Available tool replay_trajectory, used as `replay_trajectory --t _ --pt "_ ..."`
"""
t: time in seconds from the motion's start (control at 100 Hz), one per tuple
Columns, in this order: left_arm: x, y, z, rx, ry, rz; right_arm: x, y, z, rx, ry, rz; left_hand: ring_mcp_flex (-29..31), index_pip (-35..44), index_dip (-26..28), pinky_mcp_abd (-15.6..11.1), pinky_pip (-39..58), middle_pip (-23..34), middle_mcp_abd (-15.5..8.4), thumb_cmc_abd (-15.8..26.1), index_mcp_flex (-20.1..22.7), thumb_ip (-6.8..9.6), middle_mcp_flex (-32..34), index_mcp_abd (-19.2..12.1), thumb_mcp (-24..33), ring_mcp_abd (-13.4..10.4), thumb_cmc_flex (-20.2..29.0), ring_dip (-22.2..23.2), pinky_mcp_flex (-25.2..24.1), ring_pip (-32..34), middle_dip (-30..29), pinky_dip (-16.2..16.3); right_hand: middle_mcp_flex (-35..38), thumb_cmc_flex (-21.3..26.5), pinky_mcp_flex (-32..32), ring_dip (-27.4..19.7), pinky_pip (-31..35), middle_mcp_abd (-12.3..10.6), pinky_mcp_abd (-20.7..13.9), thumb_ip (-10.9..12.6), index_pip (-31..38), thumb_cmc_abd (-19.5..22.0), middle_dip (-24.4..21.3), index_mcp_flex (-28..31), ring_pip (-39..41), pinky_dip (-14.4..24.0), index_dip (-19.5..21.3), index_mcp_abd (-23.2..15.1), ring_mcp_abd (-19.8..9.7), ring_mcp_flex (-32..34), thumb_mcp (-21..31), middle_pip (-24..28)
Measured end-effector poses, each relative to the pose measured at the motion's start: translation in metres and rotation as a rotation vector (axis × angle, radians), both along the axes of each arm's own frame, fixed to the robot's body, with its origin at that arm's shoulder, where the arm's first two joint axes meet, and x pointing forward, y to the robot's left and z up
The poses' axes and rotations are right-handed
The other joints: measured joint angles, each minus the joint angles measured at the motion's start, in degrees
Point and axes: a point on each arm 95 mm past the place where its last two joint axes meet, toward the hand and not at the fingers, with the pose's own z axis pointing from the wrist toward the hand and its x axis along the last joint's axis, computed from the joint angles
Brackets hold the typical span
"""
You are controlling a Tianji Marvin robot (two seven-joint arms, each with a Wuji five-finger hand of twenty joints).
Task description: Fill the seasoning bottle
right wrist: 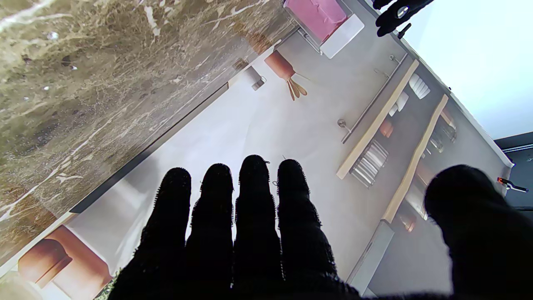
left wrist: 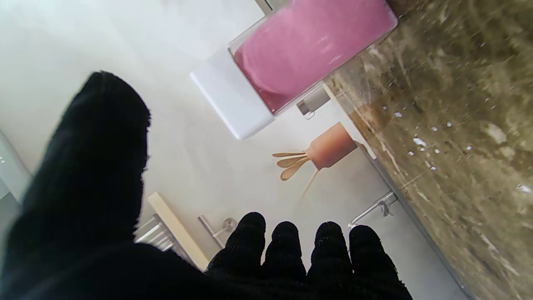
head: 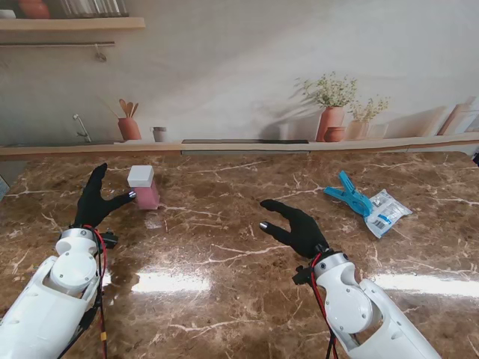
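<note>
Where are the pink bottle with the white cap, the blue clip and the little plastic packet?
pink bottle (head: 144,196): stand view, on its pink body under the white cap.
blue clip (head: 349,194): stand view, mid-body of the clip.
plastic packet (head: 388,212): stand view, middle of the packet.

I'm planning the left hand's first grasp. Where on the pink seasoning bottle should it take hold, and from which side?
Probably the pink body of the seasoning bottle, under the white cap, approached from the robot's left, where the open left hand waits. The bottle stands upright with flat, square sides, and a body grip leaves the cap free.
</note>
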Motion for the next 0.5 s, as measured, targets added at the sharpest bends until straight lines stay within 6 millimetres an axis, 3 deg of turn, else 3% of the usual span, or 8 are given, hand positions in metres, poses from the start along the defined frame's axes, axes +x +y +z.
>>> replay_trajectory --t 0.1,0.16,0.32,0.37,0.5 --pt "0.002 -0.002 -0.007 0.007 0.031 -0.008 0.0 0.001 0.0 -0.003 0.005 0.001 0.0 0.0 -0.1 0.0 0.0 -0.2 0.0 -0.6 0.0 -0.06 -0.5 0.0 0.0 0.0 0.0 0.0 0.0 0.0 0.0 0.0 0.6 0.1 0.0 0.0 0.0 0.0 0.0 0.0 0.2 0.0 0.2 0.8 0.0 0.0 0.0 -0.5 0.0 0.0 0.0 0.1" --pt "0.003 -0.003 -0.012 0.016 0.048 -0.015 0.0 0.002 -0.001 -0.005 0.008 0.003 0.0 0.0 -1.7 0.0 -0.3 -0.8 0.0 -1.8 0.0 -0.66 -0.6 0.0 3.9 0.0 0.0 0.0 0.0 0.0 0.0 0.0 0.6 0.1 0.0 0.0 0.0 0.0 0.0 0.0 0.3 0.1 0.6 1.3 0.0 0.0 0.0 -0.5 0.0 0.0 0.0 0.2" --pt "0.008 -0.001 -0.026 0.021 0.102 -0.023 0.0 0.006 0.0 -0.007 0.009 0.016 0.0 0.0 -2.2 0.0 -0.3 -0.8 0.0 -2.9 0.0 -0.66 -0.6 0.0 6.2 0.0 0.0 0.0 0.0 0.0 0.0 0.0 0.6 0.6 0.0 0.0 0.1 0.0 0.0 0.0 0.3 0.4 0.7 1.3 0.0 0.0 0.0 -0.5 0.0 0.0 -0.2 0.3" --pt "0.011 0.002 -0.03 0.022 0.119 -0.017 0.001 0.007 0.0 -0.007 0.008 0.018 0.0 0.0 -2.2 0.0 -0.4 -0.8 0.0 -3.7 0.0 -1.9 -0.6 0.0 8.3 0.0 -1.9 0.0 0.0 0.0 0.0 0.1 0.6 0.6 0.0 0.0 0.1 0.0 0.0 0.0 0.3 0.4 0.7 1.3 0.0 0.0 0.0 -0.6 0.0 0.0 -0.6 0.4" --pt "0.018 0.007 -0.037 0.012 0.152 -0.006 0.002 0.008 0.001 -0.008 0.005 0.021 0.0 0.0 -2.2 0.0 -0.4 -0.8 0.0 -4.1 0.0 -1.97 -0.6 -0.5 9.0 0.0 -2.5 0.0 0.0 0.0 0.0 0.6 0.6 0.6 0.0 0.0 0.1 0.0 0.0 0.0 0.3 0.4 0.7 1.3 0.0 0.0 0.0 -0.6 0.0 0.0 -0.6 0.4"
